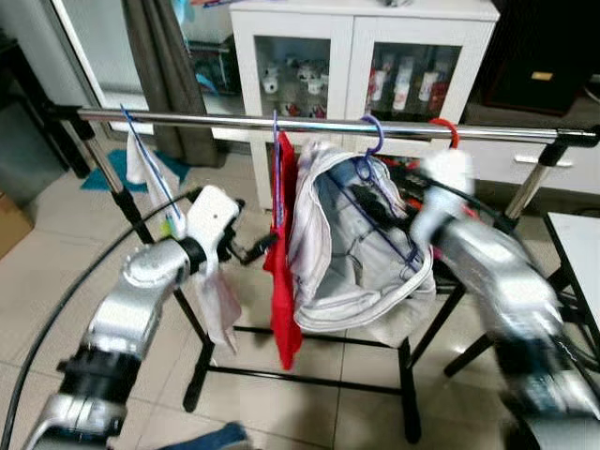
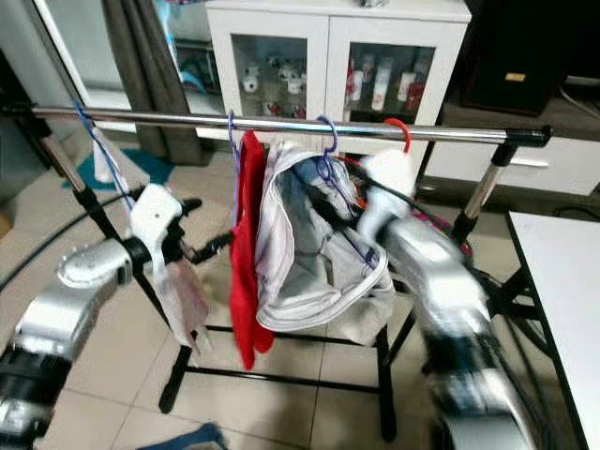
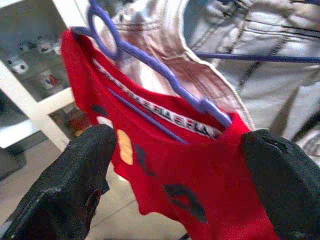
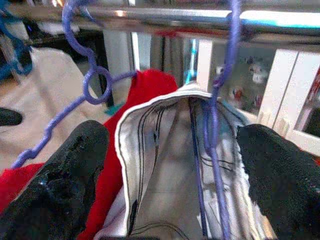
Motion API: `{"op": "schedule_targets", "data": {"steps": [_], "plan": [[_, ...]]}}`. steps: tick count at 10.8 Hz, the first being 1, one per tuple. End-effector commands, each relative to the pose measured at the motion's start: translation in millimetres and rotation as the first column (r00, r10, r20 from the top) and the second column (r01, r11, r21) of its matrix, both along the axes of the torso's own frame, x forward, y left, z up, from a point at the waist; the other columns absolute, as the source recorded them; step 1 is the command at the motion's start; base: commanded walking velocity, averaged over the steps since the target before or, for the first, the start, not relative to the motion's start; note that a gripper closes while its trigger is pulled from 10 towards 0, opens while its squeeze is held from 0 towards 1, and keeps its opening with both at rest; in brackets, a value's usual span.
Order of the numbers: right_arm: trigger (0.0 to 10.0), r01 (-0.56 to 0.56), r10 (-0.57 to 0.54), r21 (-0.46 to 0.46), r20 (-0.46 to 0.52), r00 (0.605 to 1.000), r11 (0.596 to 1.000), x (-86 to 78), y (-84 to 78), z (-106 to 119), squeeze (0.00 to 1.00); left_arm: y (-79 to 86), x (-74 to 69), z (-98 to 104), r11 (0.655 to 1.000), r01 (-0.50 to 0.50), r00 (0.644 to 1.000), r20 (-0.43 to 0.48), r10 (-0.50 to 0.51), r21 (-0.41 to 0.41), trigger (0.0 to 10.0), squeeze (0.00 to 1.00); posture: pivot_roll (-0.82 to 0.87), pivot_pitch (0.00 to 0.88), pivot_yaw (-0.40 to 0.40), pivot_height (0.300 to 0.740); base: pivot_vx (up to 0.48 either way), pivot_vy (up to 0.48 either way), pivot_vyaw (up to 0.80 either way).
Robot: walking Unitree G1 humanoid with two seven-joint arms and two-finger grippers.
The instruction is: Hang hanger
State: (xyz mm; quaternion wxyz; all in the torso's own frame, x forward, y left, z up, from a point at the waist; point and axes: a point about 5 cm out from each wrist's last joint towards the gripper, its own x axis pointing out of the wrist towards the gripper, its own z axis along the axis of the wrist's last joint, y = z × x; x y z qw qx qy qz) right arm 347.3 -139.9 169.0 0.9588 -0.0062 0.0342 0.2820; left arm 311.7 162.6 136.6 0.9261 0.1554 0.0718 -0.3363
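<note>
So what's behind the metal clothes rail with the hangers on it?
Behind the silver metal clothes rail stands a white glass-door cabinet holding small bottles and figurines. A grey curtain hangs further left. The red shirt and grey-white garment cover the cabinet's lower part.

Beige tiled floor (image 1: 56,281), white glass-fronted cabinet (image 1: 361,56)

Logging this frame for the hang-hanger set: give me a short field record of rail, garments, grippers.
rail: horizontal chrome clothes rail on black stand
red garment: red shirt on purple plastic hanger, hooked on rail
pale garment: white-grey jacket on second purple hanger, hooked on rail
left gripper: open, facing the red shirt
right gripper: open, fingers either side of the jacket collar below the rail
background: white glass-door cabinet
</note>
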Motion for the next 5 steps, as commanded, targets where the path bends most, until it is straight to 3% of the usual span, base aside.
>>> {"op": "schedule_targets", "data": {"steps": [1, 3, 5], "plan": [[10.0, 0.023, -0.023, -0.012, 0.022, 1.0, 1.0, 9.4, 3.9, 7.8, 0.0, -2.3, -4.9, 0.4, 1.0, 0.006, 1.0, 0.001, -0.006, 0.002, 10.0, 0.0, 0.06, 0.0, 0.005, 0.74, 0.0, 0.0, 0.0], [10.0, 0.067, -0.068, 0.007, 0.022, 0.997, 0.998, 24.2, 7.0, 16.4, 0.0, -4.9, -12.2, -2.4, 1.0, 0.01, 1.0, -0.017, -0.01, -0.022, 10.0, 0.0, 0.07, 0.0, 0.003, 0.74, 0.0, 0.0, 0.0], [10.0, 0.063, -0.063, 0.004, 0.009, 0.998, 0.998, 25.0, 8.0, 11.4, 0.0, -6.6, -15.7, -5.8, 1.0, 0.017, 0.999, -0.033, -0.017, -0.006, 10.0, 0.0, 0.07, 0.0, 0.006, 0.74, 0.0, 0.0, 0.0]]}}
